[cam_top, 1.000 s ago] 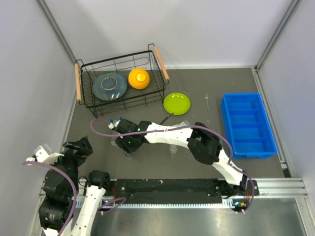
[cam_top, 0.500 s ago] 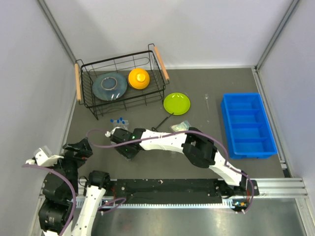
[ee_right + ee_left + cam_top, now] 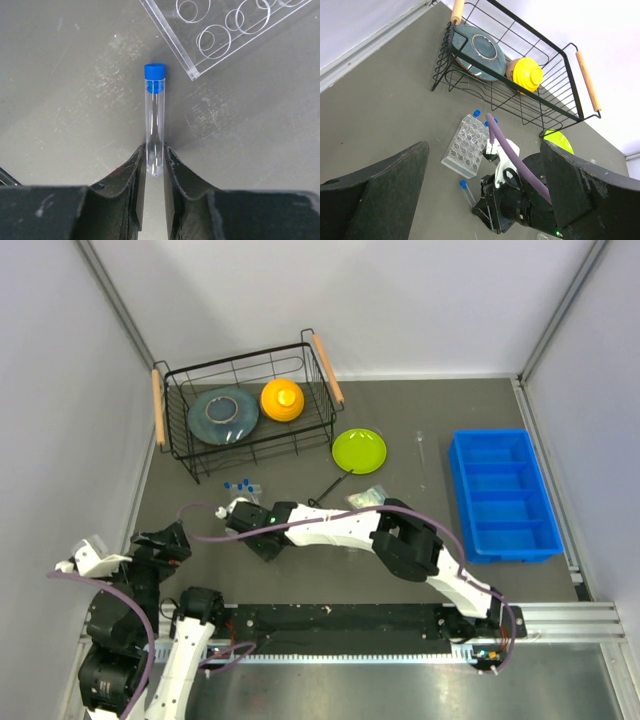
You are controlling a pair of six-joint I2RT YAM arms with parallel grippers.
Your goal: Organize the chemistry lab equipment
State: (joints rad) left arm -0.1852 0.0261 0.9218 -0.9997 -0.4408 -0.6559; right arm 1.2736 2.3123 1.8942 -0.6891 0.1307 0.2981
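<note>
- The dark table is carrying everything, with grey walls standing round three sides of it.
- A black wire basket with wooden handles is sitting at the far left of the table.
- A blue bin is sitting well apart from it, along the right edge.
- The right arm is stretching low across the table towards the left. The right gripper is pressing its two fingers against either side of one test tube's bare lower end.
- The left gripper is hanging back at the near left, its fingers spread wide with nothing between them.
- A grey plate is leaning inside the basket, at its left end.
- The lime-green plate is lying flat just beyond the basket's right corner.
- An orange bowl is sitting upturned in the basket beside the grey plate.
- The clear plastic tube rack is lying in front of the basket, with blue-capped tubes standing in its far end.
- A crinkly clear packet is lying near the lime-green plate, partly behind the right arm.
- The pinched test tube is pointing its blue cap at the rack's near corner, just beside it. From here I can't tell whether it is resting on the table or hanging just clear.
- A thin glass rod is lying between the lime-green plate and the blue bin.
</note>
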